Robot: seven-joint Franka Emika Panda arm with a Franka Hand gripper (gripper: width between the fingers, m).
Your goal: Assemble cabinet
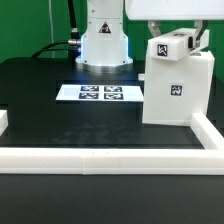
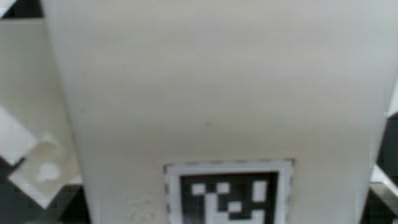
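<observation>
The cabinet (image 1: 174, 90), a tall white tagged body, stands upright at the exterior view's right against the white border rail (image 1: 110, 157), with a small tagged piece (image 1: 166, 47) on top; the gripper's (image 1: 185, 38) jaws are closed on that small piece.
</observation>
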